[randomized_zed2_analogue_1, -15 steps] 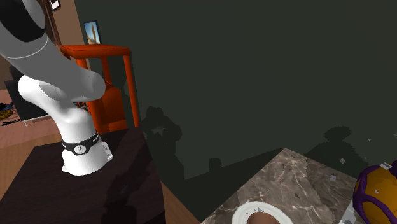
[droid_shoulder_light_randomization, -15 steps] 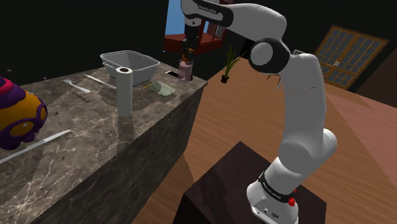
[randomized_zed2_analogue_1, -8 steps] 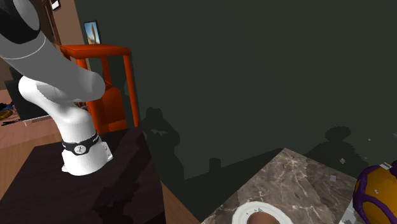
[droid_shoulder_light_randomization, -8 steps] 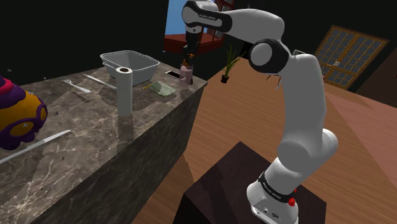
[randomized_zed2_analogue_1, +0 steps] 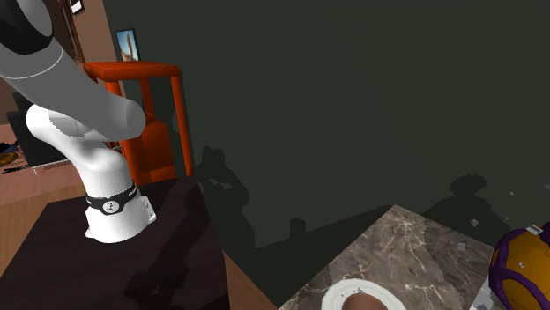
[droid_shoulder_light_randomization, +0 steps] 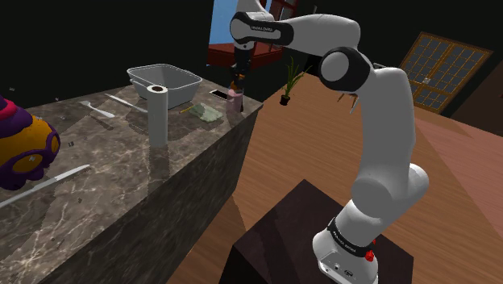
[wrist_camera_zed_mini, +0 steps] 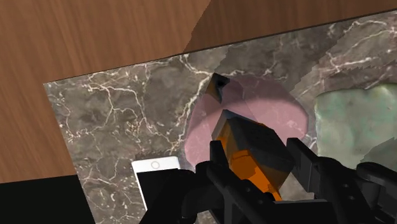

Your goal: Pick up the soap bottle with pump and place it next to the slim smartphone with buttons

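Counter [droid_shoulder_light_randomization: 121, 161]: marble top. 
Arm [droid_shoulder_light_randomization: 387, 121]: white, reaching to the counter's far corner. 
Basin [droid_shoulder_light_randomization: 192, 81]: grey, near that corner. 
Soap bottle [wrist_camera_zed_mini: 254, 108]: pink body, orange pump; stands upright on the counter corner, just beside the phone [wrist_camera_zed_mini: 156, 167]. 
Gripper [droid_shoulder_light_randomization: 239, 79]: closed, fingers [wrist_camera_zed_mini: 216, 159] holding the pump head.

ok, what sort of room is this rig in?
Likely a home kitchen, maybe a bathroom: a long marble counter carrying a grey tub and an upright paper roll, above a wooden floor.
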